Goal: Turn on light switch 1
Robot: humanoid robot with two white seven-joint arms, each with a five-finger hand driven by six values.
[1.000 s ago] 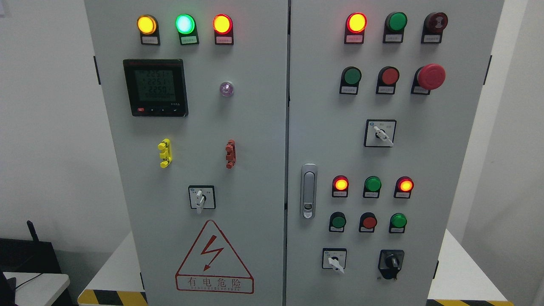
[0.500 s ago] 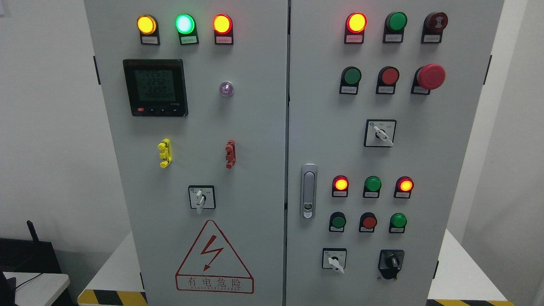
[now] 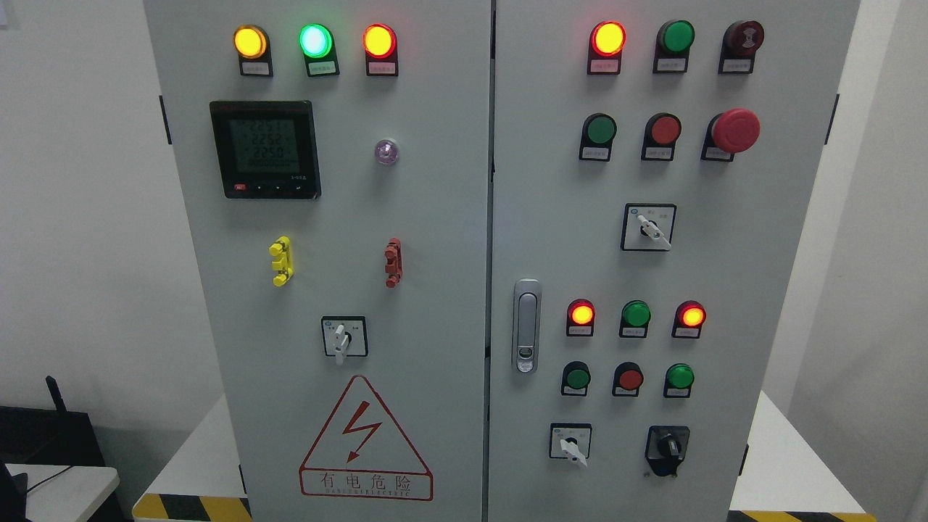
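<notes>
switch 1 can't be id'd for sure, labels too small to read; candidates are the rotary selectors on the cabinet: one on left door, two on right door, plus a black knob. nothing moved vs a sec ago, only the meter digits flicker, so task prob not begun. neither robot hand in view; finger state can't be told. lamps lit up top.

Grey cabinet; red-bordered warning triangle; yellow-black striped base edge.
</notes>
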